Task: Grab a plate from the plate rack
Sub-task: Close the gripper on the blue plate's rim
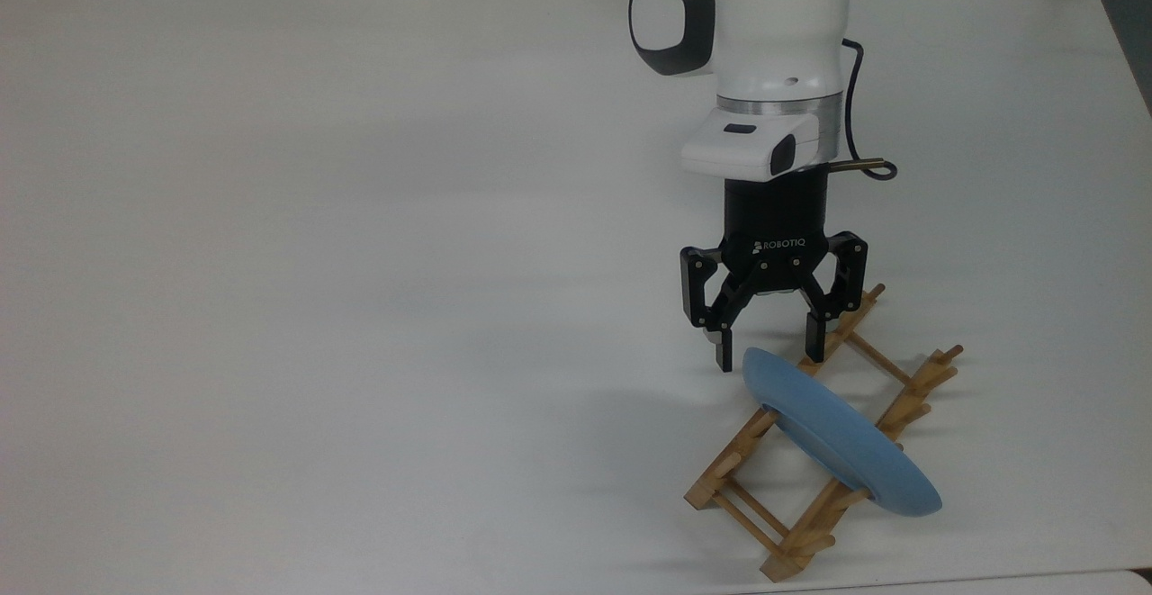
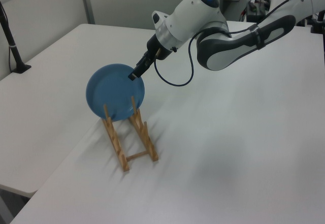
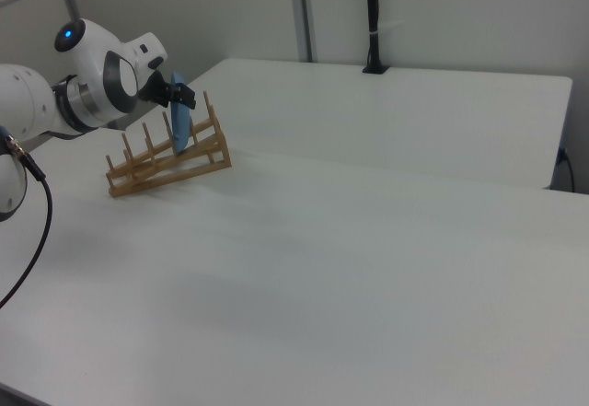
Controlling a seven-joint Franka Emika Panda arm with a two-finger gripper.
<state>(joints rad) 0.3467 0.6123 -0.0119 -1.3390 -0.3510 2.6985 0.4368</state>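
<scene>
**Plate pick — approach stage, no grasp yet**

Item: plate, light blue, standing on edge between the pegs of the plate rack, near the bench edge at the top view's lower right.
Tool: gripper, jaws spread apart, empty, poised at the plate's upper rim, one finger either side as judged in the top view.
Done: alignment, apparently.
Outstanding: closing on the rim, lifting the plate clear of the pegs.
</scene>
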